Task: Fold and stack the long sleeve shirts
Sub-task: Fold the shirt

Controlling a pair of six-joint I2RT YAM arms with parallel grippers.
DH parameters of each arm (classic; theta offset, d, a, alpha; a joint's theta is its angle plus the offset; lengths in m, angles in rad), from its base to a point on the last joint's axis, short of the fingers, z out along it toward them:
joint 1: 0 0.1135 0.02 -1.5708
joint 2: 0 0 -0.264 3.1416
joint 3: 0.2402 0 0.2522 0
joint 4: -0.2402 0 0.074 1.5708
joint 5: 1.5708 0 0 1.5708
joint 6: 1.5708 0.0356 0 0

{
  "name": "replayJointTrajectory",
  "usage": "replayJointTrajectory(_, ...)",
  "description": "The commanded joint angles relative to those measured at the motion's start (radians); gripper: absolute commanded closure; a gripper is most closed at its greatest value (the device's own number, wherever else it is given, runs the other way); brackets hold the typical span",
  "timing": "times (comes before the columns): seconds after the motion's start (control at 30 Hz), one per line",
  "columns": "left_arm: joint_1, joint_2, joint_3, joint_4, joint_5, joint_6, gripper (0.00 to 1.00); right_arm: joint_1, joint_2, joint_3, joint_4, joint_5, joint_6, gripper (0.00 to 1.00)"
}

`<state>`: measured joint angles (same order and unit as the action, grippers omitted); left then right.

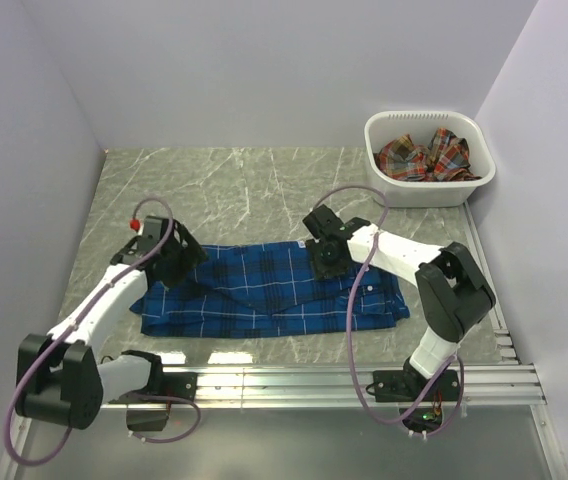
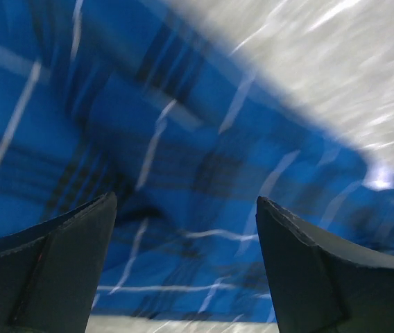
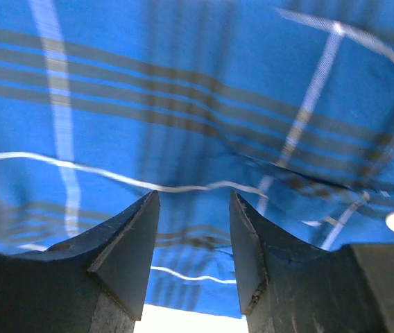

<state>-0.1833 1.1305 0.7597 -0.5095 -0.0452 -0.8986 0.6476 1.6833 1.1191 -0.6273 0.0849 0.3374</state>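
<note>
one blue plaid shirt (image 1: 264,295) lies folded into a long strip — left gripper (image 2: 183,201) gapes wide above it, right gripper (image 3: 193,198) half-parted, pinching nothing.

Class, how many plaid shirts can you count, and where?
2. The blue shirt lies flat on the table; the red-orange shirt is bunched in the white basket, which may hide more.
</note>
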Motion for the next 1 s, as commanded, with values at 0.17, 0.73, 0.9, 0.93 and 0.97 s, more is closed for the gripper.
replayJointTrajectory(0.17, -0.018, 0.176, -0.051, 0.066, 0.010, -0.094, 0.13, 0.021, 0.026, -0.062, -0.038, 0.041, 0.035, 0.48)
replayJointTrajectory(0.73, 0.036, 0.931, 0.724, 0.002, -0.128, 0.093, 0.12, 0.219, 0.094, -0.030, 0.055, -0.236, 0.087, 0.48)
replayJointTrajectory(0.9, 0.041, 1.135, 1.055, 0.041, -0.108, 0.205, 0.10, 0.296, 0.199, 0.138, 0.092, -0.310, 0.084, 0.48)
replayJointTrajectory(0.93, 0.044, 1.175, 1.132, 0.081, -0.087, 0.237, 0.09, 0.300, 0.211, 0.197, 0.086, -0.297, 0.071, 0.48)
replayJointTrajectory(0.97, 0.047, 1.192, 1.174, 0.089, -0.073, 0.245, 0.09, 0.303, 0.220, 0.218, 0.087, -0.297, 0.066, 0.48)
